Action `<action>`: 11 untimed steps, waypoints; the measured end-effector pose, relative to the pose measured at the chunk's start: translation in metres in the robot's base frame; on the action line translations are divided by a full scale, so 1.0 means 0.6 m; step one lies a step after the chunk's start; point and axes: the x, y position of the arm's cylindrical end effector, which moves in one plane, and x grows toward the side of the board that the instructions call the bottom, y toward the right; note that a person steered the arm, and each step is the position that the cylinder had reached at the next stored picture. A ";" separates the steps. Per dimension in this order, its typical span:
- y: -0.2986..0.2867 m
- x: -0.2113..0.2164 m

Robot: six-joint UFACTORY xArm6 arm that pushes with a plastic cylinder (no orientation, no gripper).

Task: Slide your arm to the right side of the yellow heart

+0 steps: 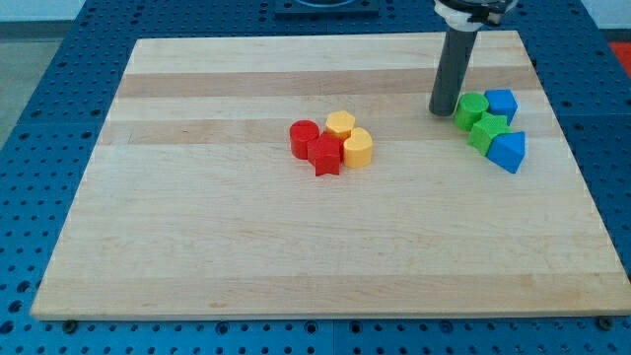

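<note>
Sliding toward the yellow heart [358, 148] is the step in hand, and my tip [441, 110] has some way to go: it rests on the wooden board [197, 247] near the top right corner, just beside a green block [470, 108] on that block's left. My tip is a bare rod with nothing to open or close, and it holds nothing. The yellow heart lies near the middle of the board, a little toward the top edge, packed into a cluster: a yellow hexagon-like block [340, 124] touches it on the top-edge side, a red star [324, 155] presses against its left, and a red cylinder [304, 136] sits further left. Its right side looks open, so I judge a clean approach is a diagonal slide toward the left and bottom edges, stopping just short of the heart's right face. Overshooting would likely shove the heart into the red star. Pulling away from the green block, the second green block [487, 132], the blue block [502, 103] and the blue wedge-like block [509, 150] should leave that group undisturbed.
</note>
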 end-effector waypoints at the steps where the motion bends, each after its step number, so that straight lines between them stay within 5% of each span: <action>1: 0.000 0.000; 5: -0.049 0.013; 9: -0.123 0.137; 11: -0.167 0.134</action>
